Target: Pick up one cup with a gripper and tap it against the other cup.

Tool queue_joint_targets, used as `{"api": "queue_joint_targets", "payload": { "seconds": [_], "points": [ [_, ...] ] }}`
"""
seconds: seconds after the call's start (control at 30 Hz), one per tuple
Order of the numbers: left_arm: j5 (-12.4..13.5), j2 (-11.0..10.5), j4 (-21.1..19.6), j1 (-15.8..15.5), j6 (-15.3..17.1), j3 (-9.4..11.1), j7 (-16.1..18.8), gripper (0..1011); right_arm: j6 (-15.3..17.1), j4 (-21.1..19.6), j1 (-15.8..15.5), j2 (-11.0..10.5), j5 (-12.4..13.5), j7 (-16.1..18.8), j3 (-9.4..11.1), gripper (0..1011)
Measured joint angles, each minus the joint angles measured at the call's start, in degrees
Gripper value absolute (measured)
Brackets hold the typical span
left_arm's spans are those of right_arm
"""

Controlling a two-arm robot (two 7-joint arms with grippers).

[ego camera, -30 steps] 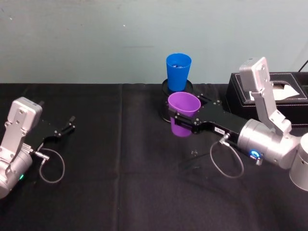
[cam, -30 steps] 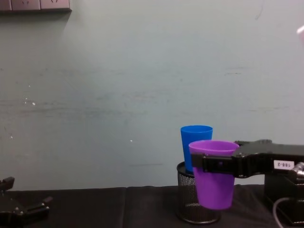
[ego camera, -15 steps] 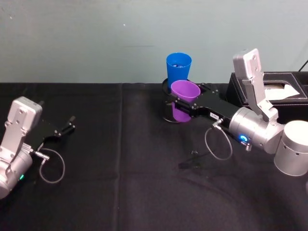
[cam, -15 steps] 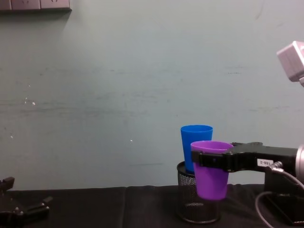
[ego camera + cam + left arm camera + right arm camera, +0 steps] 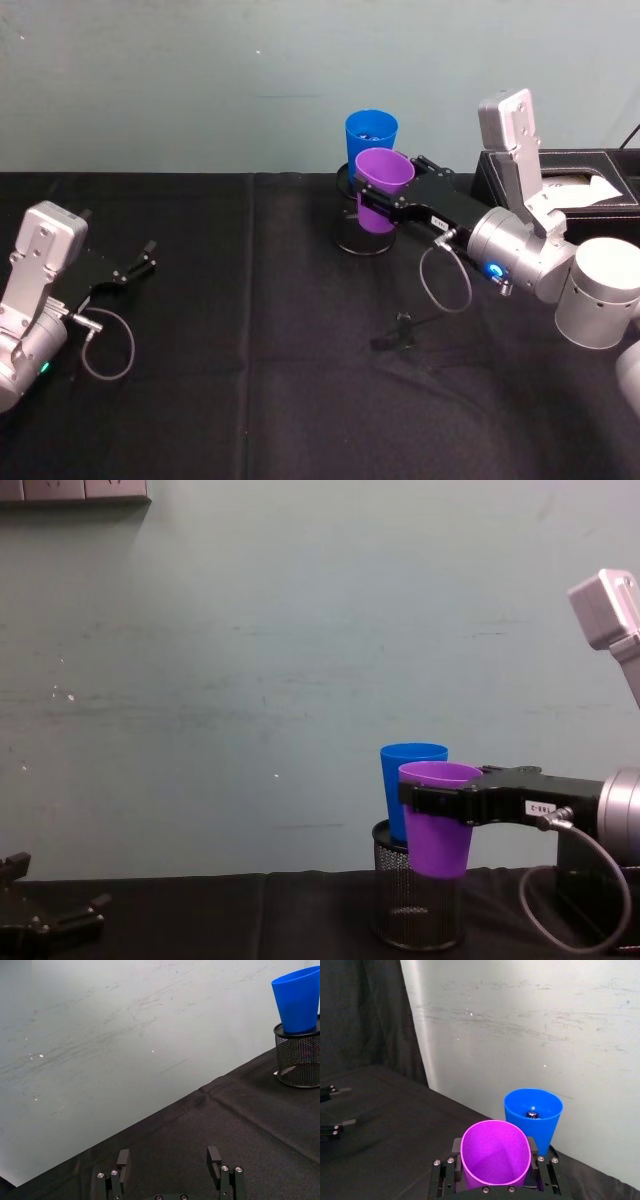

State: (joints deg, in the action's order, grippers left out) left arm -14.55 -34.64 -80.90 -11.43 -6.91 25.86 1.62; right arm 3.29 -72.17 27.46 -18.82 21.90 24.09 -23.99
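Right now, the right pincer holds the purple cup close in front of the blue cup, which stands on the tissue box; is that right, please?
Not quite: the chest view shows the blue cup standing on the mesh holder, not on the tissue box. The right pincer does hold the purple cup close in front of it. The left pincer lies open, far left.

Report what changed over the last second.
The right claw, shut on the purple cup, carried it farther from the robot, toward the blue cup. In the chest view their rims are now nearly level and overlapping, though contact cannot be told. Nothing was grasped or released. The blue cup on its mesh holder and the open left claw, parked at the left, stayed put.
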Motion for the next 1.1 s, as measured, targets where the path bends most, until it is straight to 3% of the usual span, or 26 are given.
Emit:
{"api": "queue_joint_targets", "payload": {
  "seconds": [1.1],
  "points": [
    [0.0, 0.0, 0.0, 0.0, 0.0, 0.0, 0.0, 1000, 1.43, 8.54, 7.38, 4.21, -2.88, 0.41, 1.08, 734]
  ]
}}
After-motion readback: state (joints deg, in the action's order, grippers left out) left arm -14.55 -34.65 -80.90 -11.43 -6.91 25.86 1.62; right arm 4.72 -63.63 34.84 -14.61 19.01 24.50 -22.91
